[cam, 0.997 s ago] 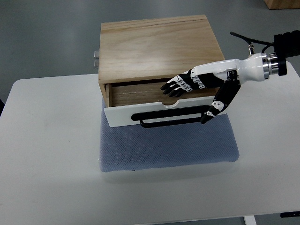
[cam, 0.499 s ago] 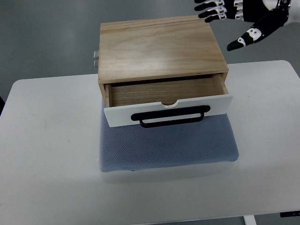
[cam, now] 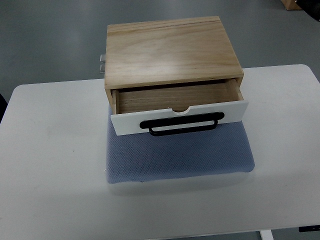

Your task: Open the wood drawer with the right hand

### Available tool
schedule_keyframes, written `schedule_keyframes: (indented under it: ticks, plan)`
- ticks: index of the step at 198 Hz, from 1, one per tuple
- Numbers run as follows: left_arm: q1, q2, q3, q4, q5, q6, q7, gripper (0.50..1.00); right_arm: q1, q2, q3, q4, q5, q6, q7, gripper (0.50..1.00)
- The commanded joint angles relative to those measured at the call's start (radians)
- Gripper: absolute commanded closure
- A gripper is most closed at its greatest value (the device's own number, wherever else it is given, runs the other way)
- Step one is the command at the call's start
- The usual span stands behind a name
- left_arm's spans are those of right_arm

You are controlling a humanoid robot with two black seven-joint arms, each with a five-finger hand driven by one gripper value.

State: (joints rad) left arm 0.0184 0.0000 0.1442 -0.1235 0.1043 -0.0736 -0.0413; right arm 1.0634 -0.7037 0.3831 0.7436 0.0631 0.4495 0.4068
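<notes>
both arms out of view

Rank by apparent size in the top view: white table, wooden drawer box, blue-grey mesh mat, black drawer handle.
1. White table
2. Wooden drawer box: partly covers the mat, closer to the camera, so ranks 2 and 3 are unsure
3. Blue-grey mesh mat
4. Black drawer handle

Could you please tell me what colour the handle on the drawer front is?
The handle is black, set against the white drawer front; the top view shows it clearly.

Light wood box (cam: 170,50), white drawer front (cam: 180,116), black handle (cam: 182,125), blue-grey dotted mat (cam: 180,155).
</notes>
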Motion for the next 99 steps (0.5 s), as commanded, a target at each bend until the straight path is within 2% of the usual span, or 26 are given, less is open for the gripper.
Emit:
schedule_keyframes:
  ticks: [1, 10, 38, 99]
  plan:
    - [0.000, 0.000, 0.000, 0.001, 0.000, 0.000, 0.000, 0.500, -0.063, 0.104, 0.109, -0.102, 0.006, -0.066, -0.085, 0.558]
    - [0.000, 0.000, 0.000, -0.001, 0.000, 0.000, 0.000, 0.500, -0.091, 0.153, 0.164, -0.145, 0.006, -0.081, -0.146, 0.558]
    - [0.000, 0.000, 0.000, 0.001, 0.000, 0.000, 0.000, 0.500, -0.158, 0.217, 0.254, -0.185, 0.006, -0.084, -0.238, 0.558]
    - [0.000, 0.000, 0.000, -0.001, 0.000, 0.000, 0.000, 0.500, -0.223, 0.265, 0.249, -0.191, 0.124, -0.094, -0.272, 0.558]
